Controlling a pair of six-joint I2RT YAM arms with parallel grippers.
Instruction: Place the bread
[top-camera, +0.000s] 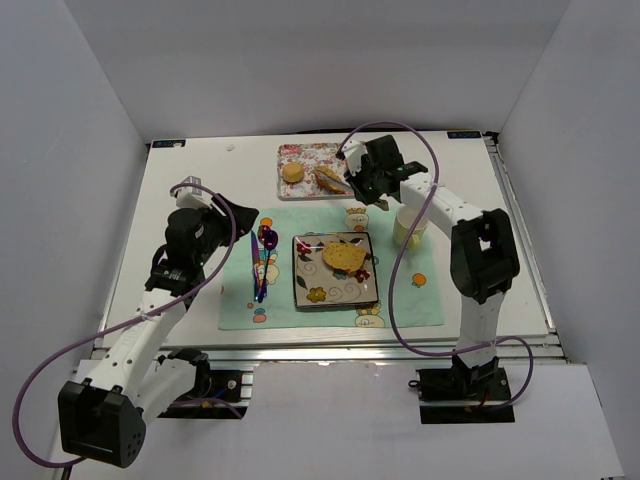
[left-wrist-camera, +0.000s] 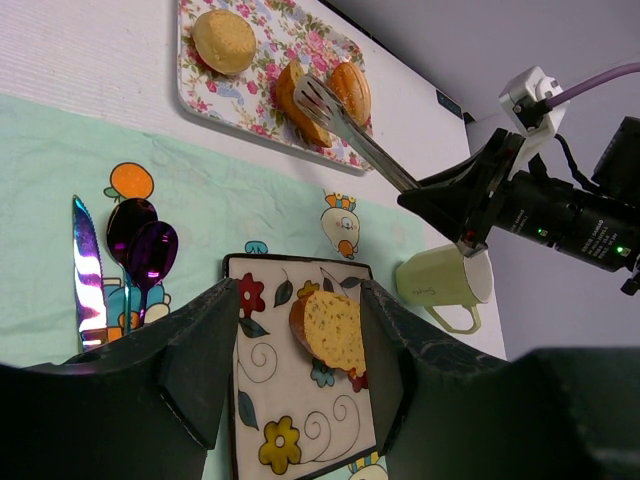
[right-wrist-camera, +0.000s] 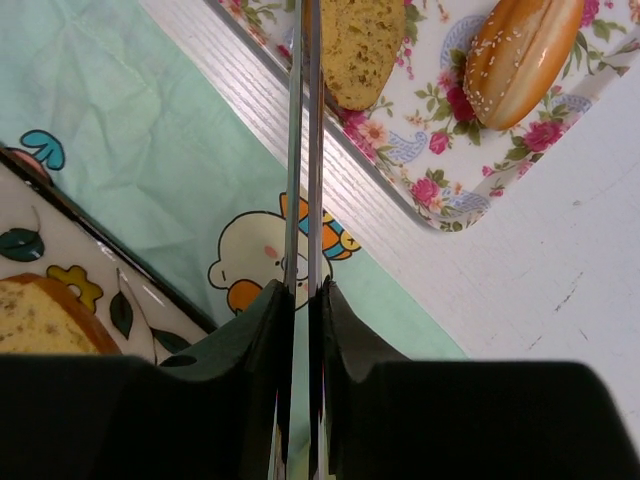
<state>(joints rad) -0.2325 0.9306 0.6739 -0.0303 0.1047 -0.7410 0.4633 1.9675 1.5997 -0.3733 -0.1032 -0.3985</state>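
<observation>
Currently, right hand (right-wrist-camera: 305, 300) gripping tongs (right-wrist-camera: 305, 150) at wedge bread slice (right-wrist-camera: 362, 45) on tray (right-wrist-camera: 430, 190), left hand (left-wrist-camera: 300, 345) open, round slice (left-wrist-camera: 333, 330) on plate (left-wrist-camera: 270, 400)

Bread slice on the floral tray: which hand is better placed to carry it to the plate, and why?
Right. The right hand is shut on the tongs, whose tips reach that slice on the tray. The left hand is open and empty over the placemat, away from the tray.

Top external: high at near side, looks down over whole table (top-camera: 240, 170). Left wrist: low, faces across plate (left-wrist-camera: 262, 385) toward floral tray (left-wrist-camera: 215, 95). Right wrist: close, pointing down at floral tray corner. All 3 share plate, floral tray.
</observation>
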